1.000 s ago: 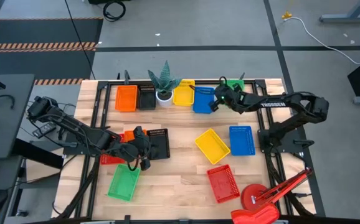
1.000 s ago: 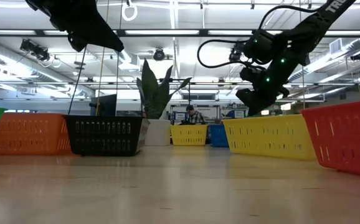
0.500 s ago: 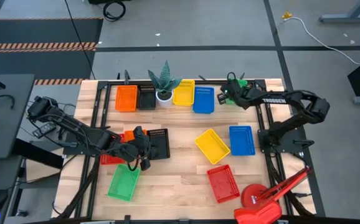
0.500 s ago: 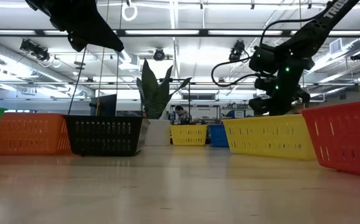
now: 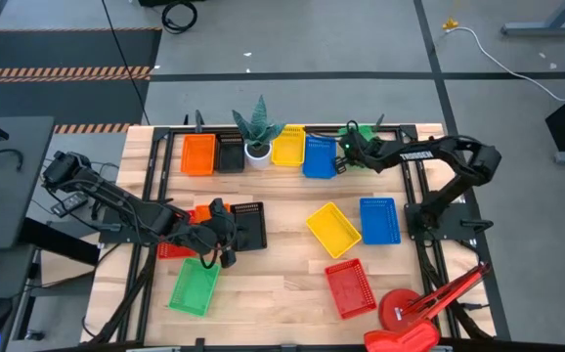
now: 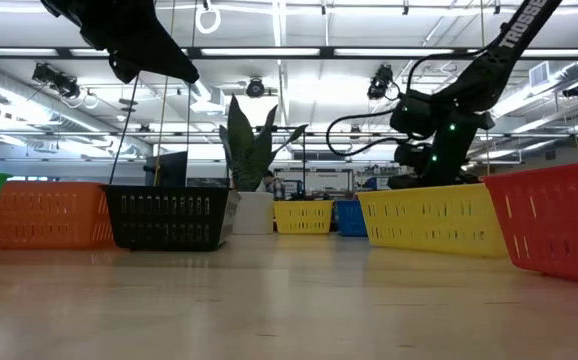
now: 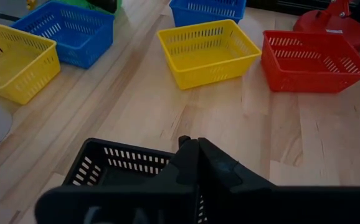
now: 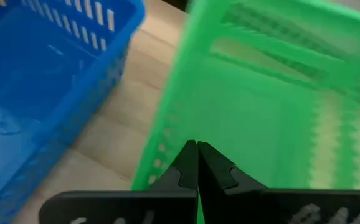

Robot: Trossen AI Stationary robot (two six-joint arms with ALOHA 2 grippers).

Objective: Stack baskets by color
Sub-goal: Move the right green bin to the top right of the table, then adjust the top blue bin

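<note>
My right gripper (image 5: 347,154) (image 8: 197,148) is shut at the table's far right. It stands between a blue basket (image 5: 320,156) (image 8: 43,74) and a green basket (image 5: 368,130) (image 8: 261,93), tips at the green one's side wall. My left gripper (image 5: 232,235) (image 7: 195,143) (image 6: 193,76) is shut and hangs above a black basket (image 5: 251,225) (image 6: 166,217) with a gap between them. That basket stands on the table beside an orange one (image 6: 49,215). A yellow basket (image 5: 333,228), a blue one (image 5: 379,220), a red one (image 5: 351,288) and a green one (image 5: 195,286) stand singly on the table. My right gripper's shut fingertips (image 8: 186,158) stand over the rim of the green basket's wall (image 8: 161,137) that faces the blue basket, slanting down from the table's right. I cannot tell whether they touch it.
Along the far edge stand an orange (image 5: 197,154), a black (image 5: 230,154) and a yellow basket (image 5: 288,147), with a potted plant (image 5: 260,137) between them. A red lamp (image 5: 410,318) sits at the near right corner. A red basket (image 5: 173,246) lies under my left arm.
My right gripper has swung from above the far blue basket toward the green basket and sunk lower, rolling as it went; it stays shut. That green basket has shifted toward the far blue one; the other baskets have not visibly moved.
</note>
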